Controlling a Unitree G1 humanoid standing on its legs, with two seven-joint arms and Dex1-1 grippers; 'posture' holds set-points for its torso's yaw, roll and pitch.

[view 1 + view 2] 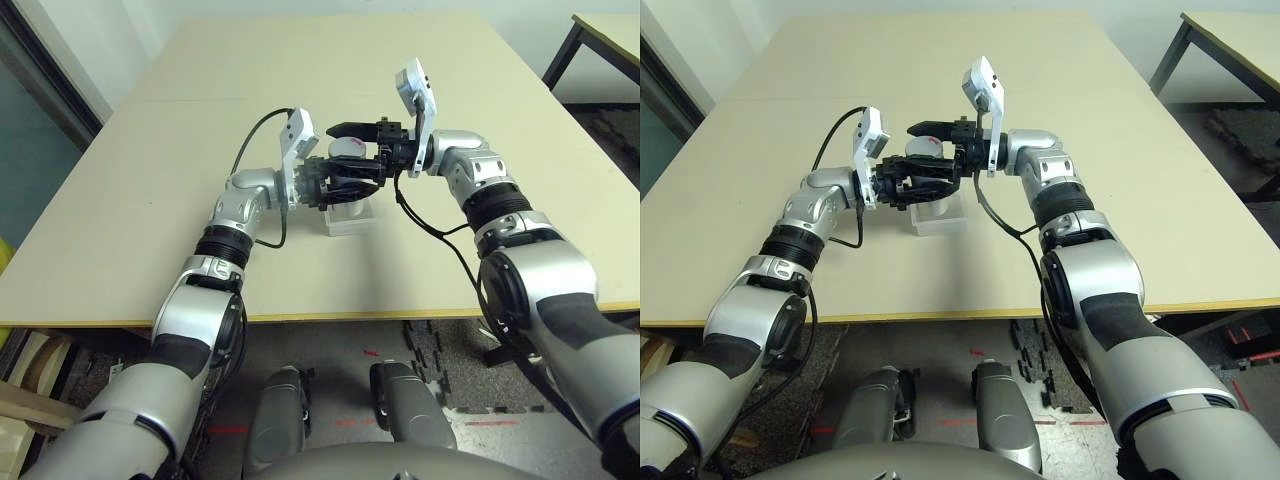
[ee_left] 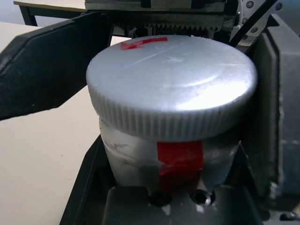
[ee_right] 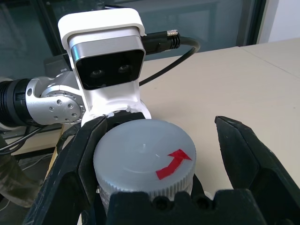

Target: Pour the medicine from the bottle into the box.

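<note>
The left fingers [image 2: 262,112] pinch the bottle [image 2: 164,159] by its body above the box [image 1: 350,218]; the right fingers [image 3: 253,159] stand spread on either side of its cap [image 3: 145,157].

head pair overhead, wrists facing bottle [image 2: 173,122] close

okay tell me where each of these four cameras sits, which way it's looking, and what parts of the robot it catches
Left eye: on the head, looking down at the table over both silver forearms.
Right eye: beside it, same scene; both show the box.
Left wrist: on the left arm, facing the bottle its left gripper holds.
Right wrist: on the right arm, looking along the right gripper, fingers apart around the cap; shares the bottle with the left wrist.
</note>
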